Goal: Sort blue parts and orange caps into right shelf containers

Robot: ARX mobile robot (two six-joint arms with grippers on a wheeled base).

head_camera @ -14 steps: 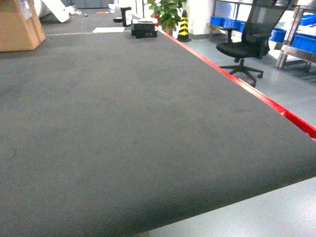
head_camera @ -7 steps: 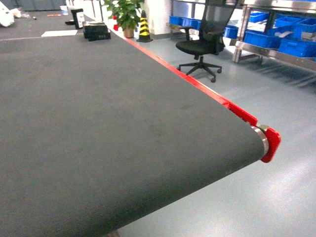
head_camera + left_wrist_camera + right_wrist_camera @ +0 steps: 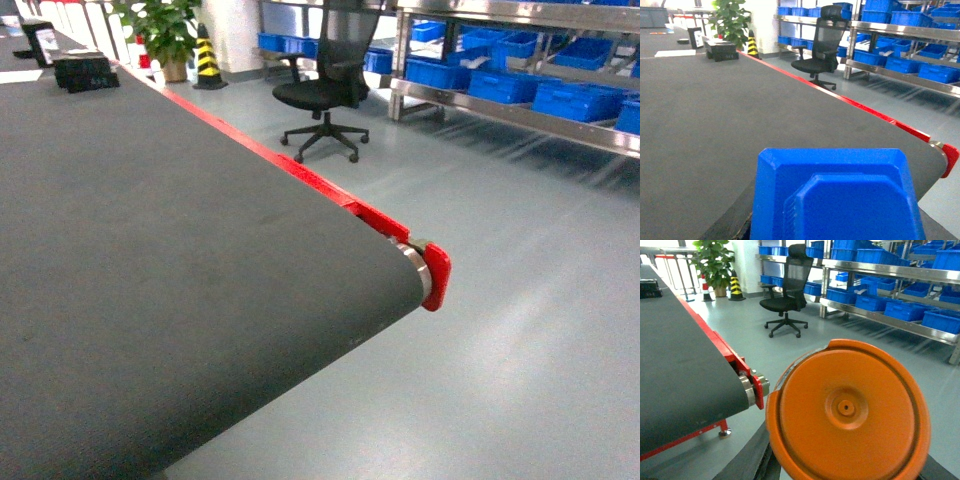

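bright-blue crates (image 3: pixel 579 99), orange cap (image 3: pixel 847 412), blue part (image 3: pixel 837 197), dark-grey belt (image 3: pixel 150 250), red edge (image 3: pixel 300 180)

A dark conveyor belt (image 3: pixel 180 270) with a red side rail (image 3: pixel 300 180) ends at a roller with a red end cap (image 3: pixel 437 277). Beyond it stand a black office chair (image 3: pixel 322 95), a potted plant (image 3: pixel 165 30) and a striped traffic cone (image 3: pixel 207 58) on the grey floor (image 3: pixel 520 330).

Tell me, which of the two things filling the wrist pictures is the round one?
The orange cap, in the right wrist view. It is a flat disc with a small centre hole; the blue part in the left wrist view is angular with cut corners.
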